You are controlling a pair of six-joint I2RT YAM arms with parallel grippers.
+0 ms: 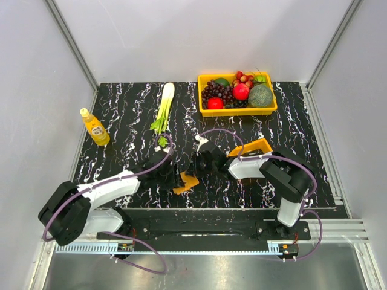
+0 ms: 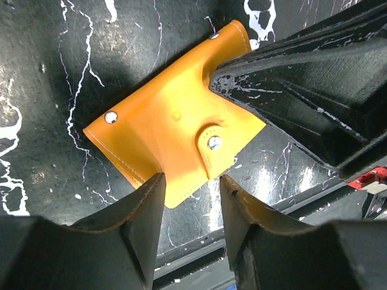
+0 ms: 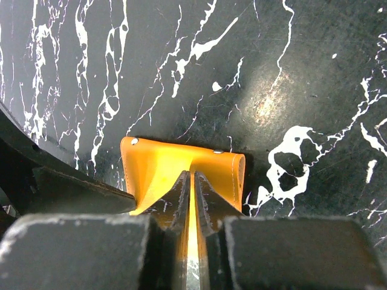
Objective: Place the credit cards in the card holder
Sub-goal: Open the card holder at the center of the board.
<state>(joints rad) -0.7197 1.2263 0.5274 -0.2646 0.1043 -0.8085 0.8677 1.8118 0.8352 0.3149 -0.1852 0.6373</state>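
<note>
Left gripper (image 2: 190, 184) hangs half-open astride the near corner of the card holder (image 2: 163, 130), which lies between both grippers; right gripper (image 3: 192, 181) pinches its opposite side; no credit cards visible, holder apparently snapped closed; all loading seemingly remains.

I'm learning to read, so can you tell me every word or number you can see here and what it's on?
No text here can be read.
On the yellow plastic bottle: a pale label with marks, too small to read.
On the flat orange card holder: no writing, only silver studs.
On the yellow plastic fruit basket: no writing shows.
</note>
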